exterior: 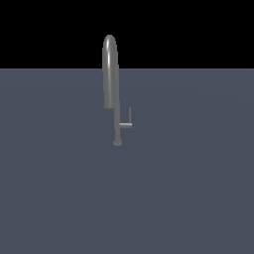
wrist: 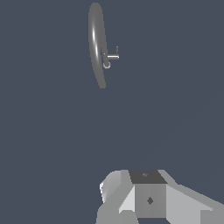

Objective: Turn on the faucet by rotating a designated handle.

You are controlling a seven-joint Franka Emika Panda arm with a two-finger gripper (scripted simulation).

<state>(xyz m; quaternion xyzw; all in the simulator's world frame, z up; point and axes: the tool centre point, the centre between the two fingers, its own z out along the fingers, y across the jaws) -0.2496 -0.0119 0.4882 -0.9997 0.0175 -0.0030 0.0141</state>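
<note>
Nearest the wrist camera, a pale grey faceted block with a dark top panel, the end effector point(wrist: 148, 197), fills the lower edge of the wrist view; its fingertips lie outside the picture, so whether the jaws stand apart or together cannot be told. The arm does not appear in the exterior view. Beyond the end effector lies a plain slate-blue counter point(exterior: 59, 198), flat and uniform in both views. Farther off, well apart from the end effector, the faucet point(exterior: 110, 74) stands upright on the counter: a small round base, a thin straight stem, and a thick arched spout that rises high and curves back down beside the stem. In the exterior view the spout's crown passes above the counter's far edge into the black background. The handle point(exterior: 127, 122) is an L-shaped lever low on the stem: a short stub points toward the exterior view's right, and a slim rod rises upright from its outer end. Nothing touches the handle. In the wrist view the faucet is seen from above, foreshortened.
</note>
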